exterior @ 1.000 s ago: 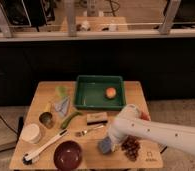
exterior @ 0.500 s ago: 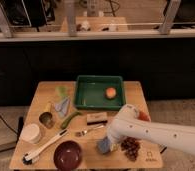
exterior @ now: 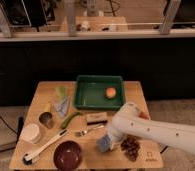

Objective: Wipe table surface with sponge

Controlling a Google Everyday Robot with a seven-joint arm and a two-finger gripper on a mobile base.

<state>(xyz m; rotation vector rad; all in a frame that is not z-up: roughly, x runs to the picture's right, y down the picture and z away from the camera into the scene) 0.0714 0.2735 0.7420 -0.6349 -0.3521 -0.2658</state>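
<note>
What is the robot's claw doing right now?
Gripper: down at the sponge near the front of the table surface; open or closed cannot be told.

Single view, set high on the near side of the table surface [exterior: 133, 95], tilted down, facing the dark counter [exterior: 56, 60] and railing [exterior: 96, 34] behind. Mid distance: whole tabletop fits, near edge at frame bottom. Arm [exterior: 161, 134] enters from lower right; gripper [exterior: 107, 141] is at front centre, by the sponge [exterior: 103, 145].
</note>
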